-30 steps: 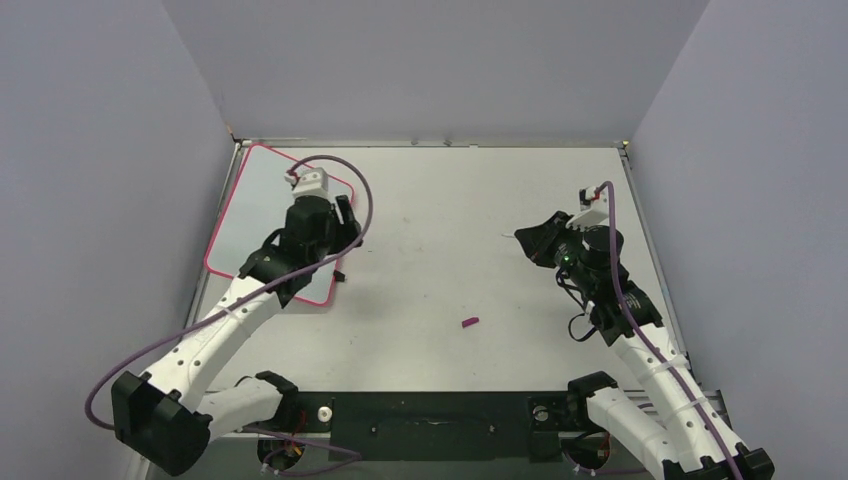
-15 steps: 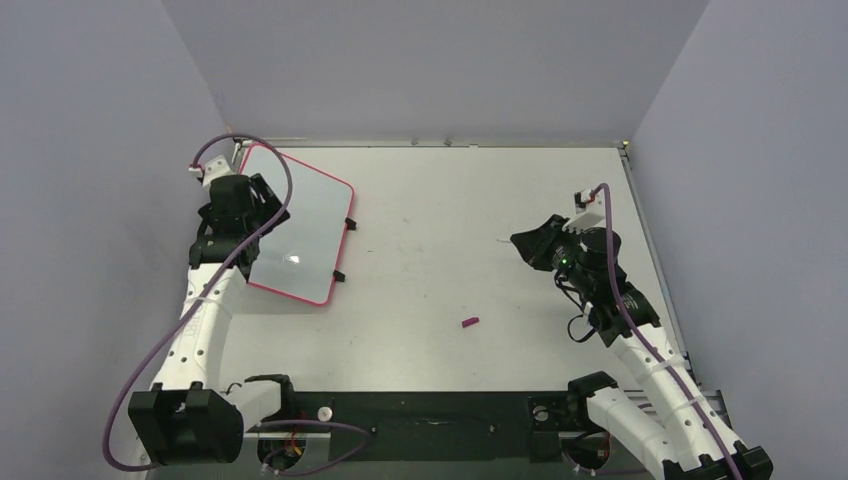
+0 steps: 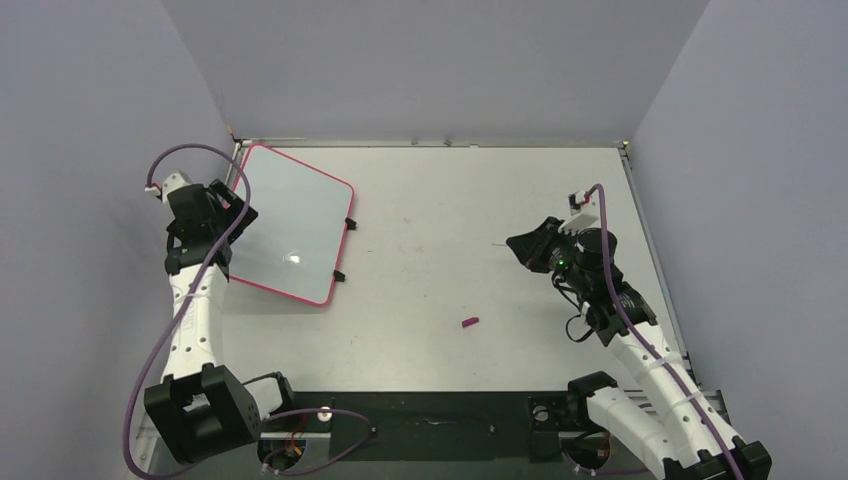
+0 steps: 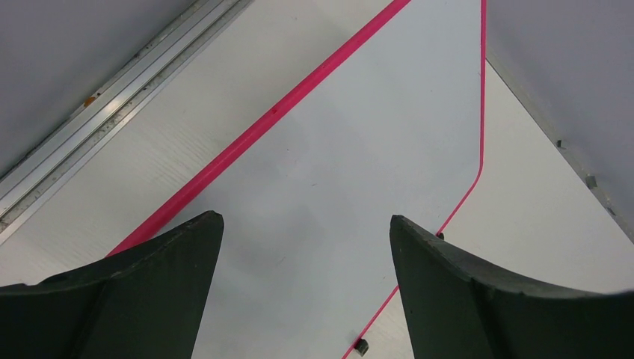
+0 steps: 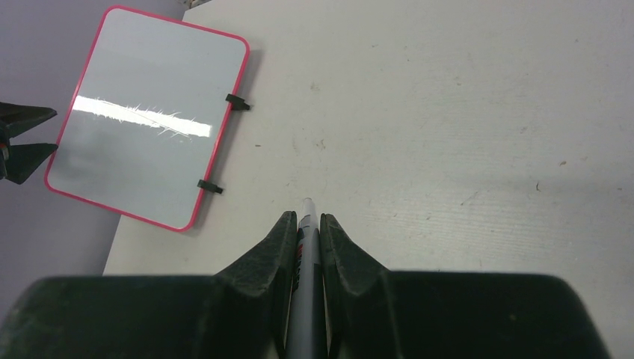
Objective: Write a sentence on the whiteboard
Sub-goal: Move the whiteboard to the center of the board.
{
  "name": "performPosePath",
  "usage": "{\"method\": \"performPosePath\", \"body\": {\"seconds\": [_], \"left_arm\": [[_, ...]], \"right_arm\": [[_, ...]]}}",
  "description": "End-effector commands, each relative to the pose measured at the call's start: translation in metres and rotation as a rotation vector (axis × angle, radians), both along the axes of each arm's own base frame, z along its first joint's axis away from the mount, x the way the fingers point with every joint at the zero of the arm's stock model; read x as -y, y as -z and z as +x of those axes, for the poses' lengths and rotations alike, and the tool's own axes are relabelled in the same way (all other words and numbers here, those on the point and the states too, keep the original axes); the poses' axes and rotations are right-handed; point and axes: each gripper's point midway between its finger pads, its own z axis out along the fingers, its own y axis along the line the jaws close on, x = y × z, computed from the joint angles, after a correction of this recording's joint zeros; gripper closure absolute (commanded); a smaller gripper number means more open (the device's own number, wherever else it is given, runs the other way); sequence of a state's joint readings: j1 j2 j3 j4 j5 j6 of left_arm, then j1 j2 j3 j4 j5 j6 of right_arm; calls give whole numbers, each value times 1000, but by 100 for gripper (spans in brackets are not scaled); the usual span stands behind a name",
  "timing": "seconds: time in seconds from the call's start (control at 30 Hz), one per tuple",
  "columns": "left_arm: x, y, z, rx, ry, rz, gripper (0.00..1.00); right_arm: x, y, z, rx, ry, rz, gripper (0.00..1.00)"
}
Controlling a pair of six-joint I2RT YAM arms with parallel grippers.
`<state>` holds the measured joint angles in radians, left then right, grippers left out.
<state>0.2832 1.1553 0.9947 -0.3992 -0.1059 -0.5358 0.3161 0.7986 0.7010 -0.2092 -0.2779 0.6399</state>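
Pale tabletop (image 3: pixel 450 200), whiteboard (image 3: pixel 290 220) lying in its far-left corner. Left gripper (image 4: pixel 305 221) hovers at the board's edge, jaws wide apart; right gripper (image 5: pixel 306 218) clamps a marker (image 5: pixel 307 208).

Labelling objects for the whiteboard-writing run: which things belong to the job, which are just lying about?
Job: whiteboard, blank; marker, held in right gripper; left gripper, open.
Lying about: small magenta piece on the table, maybe a cap.
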Motion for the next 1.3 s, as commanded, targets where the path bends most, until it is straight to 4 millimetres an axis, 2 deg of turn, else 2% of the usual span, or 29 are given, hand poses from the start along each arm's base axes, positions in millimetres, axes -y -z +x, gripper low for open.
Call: {"method": "performPosePath", "body": {"seconds": [0.0, 0.2, 0.4, 0.53, 0.6, 0.7, 0.9, 1.1, 1.27], "left_arm": [[-3, -9, 17, 99, 9, -43, 20], [-14, -9, 19, 132, -29, -37, 20], [-19, -39, 29, 227, -34, -27, 20], [-36, -54, 31, 216, -90, 14, 19], [-44, -48, 34, 200, -108, 1, 19], [-59, -27, 37, 154, -152, -27, 19], [-68, 3, 41, 108, -177, -83, 19], [-61, 24, 42, 109, -153, -138, 19], [-50, 32, 49, 138, -99, -178, 19]], "right_arm": [[-9, -6, 3, 37, -28, 22, 100], [-10, -4, 0, 34, -43, 6, 100], [-12, -3, -1, 27, -58, -5, 100], [-13, -2, 0, 25, -61, -10, 100], [-15, -2, 0, 24, -68, -8, 100], [-18, -2, 1, 21, -78, -9, 100], [-25, -1, 0, 16, -100, -19, 100], [-28, 1, -2, 14, -108, -31, 100], [-27, 1, -6, 17, -109, -45, 100]]}}
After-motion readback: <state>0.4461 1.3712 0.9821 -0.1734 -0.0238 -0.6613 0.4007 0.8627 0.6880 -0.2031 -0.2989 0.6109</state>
